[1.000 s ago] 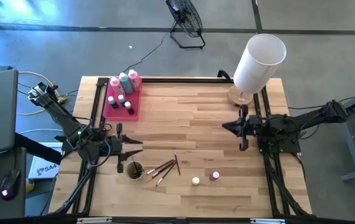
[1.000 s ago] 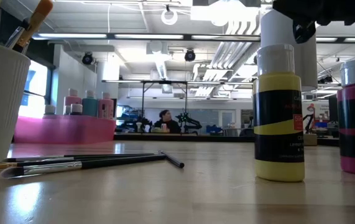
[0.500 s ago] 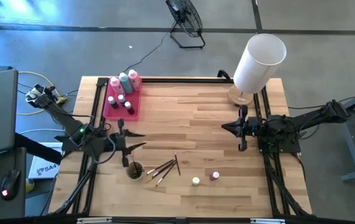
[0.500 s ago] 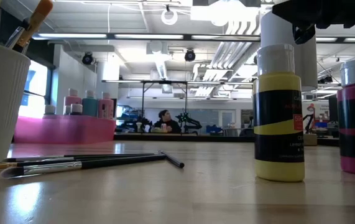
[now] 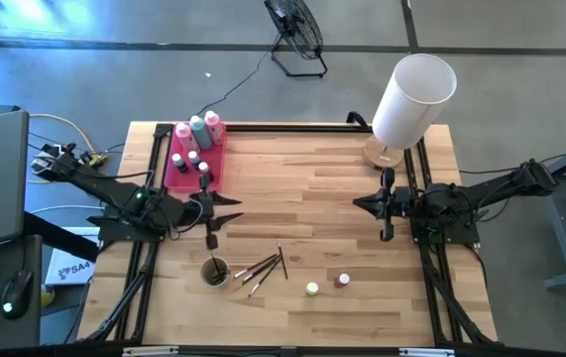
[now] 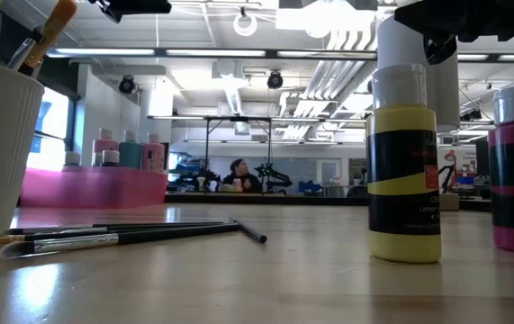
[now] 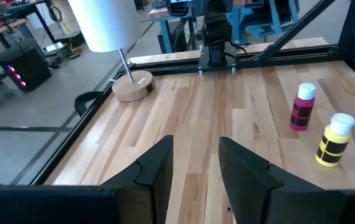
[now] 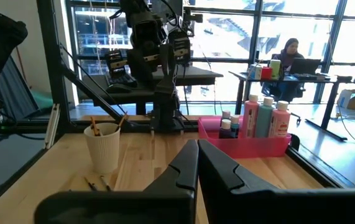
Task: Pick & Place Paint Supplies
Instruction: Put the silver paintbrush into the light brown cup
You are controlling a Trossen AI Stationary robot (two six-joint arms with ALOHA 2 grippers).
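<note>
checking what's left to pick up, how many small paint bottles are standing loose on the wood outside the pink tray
2: a yellow bottle and a pink bottle beside it, both upright near the table's front edge, right of the loose brushes.

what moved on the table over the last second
Only the left arm moved: its left gripper swung away from the white cup toward the pink tray, fingers apart and holding nothing. The right gripper stayed shut and parked near the lamp base. Brushes, yellow bottle and pink bottle stayed put.
</note>
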